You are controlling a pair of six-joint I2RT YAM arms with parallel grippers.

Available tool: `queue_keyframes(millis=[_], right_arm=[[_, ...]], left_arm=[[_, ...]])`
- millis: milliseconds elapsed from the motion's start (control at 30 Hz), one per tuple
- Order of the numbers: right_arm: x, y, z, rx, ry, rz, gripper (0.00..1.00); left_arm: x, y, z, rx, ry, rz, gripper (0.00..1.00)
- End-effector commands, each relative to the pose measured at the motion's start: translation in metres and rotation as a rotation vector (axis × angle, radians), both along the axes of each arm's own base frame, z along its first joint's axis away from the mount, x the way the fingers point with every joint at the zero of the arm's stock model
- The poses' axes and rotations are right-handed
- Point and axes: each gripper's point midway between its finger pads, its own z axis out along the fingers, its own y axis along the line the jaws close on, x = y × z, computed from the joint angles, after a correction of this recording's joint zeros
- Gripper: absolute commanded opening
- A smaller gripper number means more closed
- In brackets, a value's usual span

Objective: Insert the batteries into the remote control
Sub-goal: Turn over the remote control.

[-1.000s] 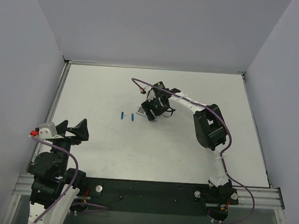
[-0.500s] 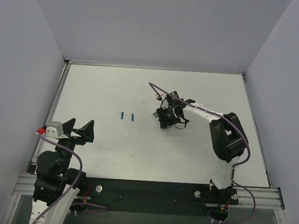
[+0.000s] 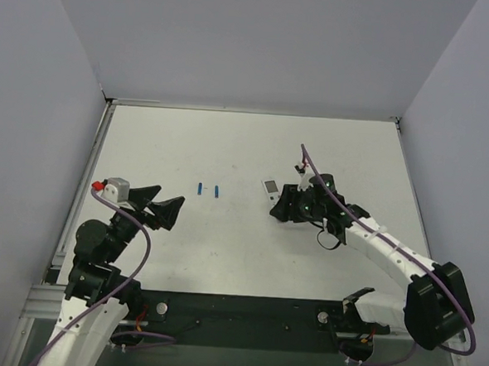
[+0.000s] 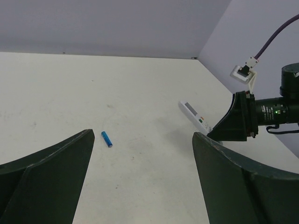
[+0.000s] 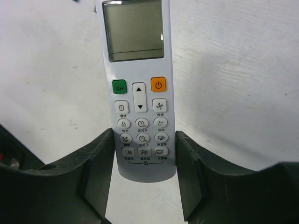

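Right of the batteries (image 3: 200,189), your right gripper (image 5: 142,158) has clamped the remote control (image 5: 139,88) and pulled it aside, face up: it likely needs flipping. Left gripper (image 4: 142,135) gapes empty.

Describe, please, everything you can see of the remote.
The remote is a white plastic oblong, face up: grey screen at the far end, then green and orange buttons, an up-down rocker and rows of white keys. The jaws of the right gripper press its sides at the key end. It is right of centre over the table, lifted clear of it.
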Motion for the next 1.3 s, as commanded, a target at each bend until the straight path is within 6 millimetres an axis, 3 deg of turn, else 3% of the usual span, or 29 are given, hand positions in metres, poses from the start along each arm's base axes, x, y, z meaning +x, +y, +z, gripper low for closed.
queue_keyframes(millis=[0, 233, 433, 700, 1100, 1267], right_arm=[[-0.007, 0.037, 0.068, 0.275, -0.137, 0.071, 0.01], [-0.052, 0.068, 0.145, 0.589, -0.261, 0.297, 0.01], [-0.087, 0.081, 0.177, 0.714, -0.284, 0.466, 0.01], [-0.103, 0.088, 0.19, 0.767, -0.287, 0.562, 0.01], [-0.115, 0.097, 0.196, 0.789, -0.281, 0.633, 0.02], [-0.114, 0.099, 0.189, 0.78, -0.272, 0.628, 0.04]], left_arm=[[-0.006, -0.035, 0.045, -0.107, -0.107, -0.209, 0.97], [0.002, -0.077, 0.05, -0.156, -0.074, -0.402, 0.97], [-0.005, -0.122, 0.059, -0.2, -0.067, -0.556, 0.97], [-0.011, -0.143, 0.077, -0.376, -0.08, -0.617, 0.97], [-0.009, -0.165, 0.073, -0.462, -0.023, -0.634, 0.96], [-0.011, -0.167, 0.07, -0.5, 0.003, -0.625, 0.73]])
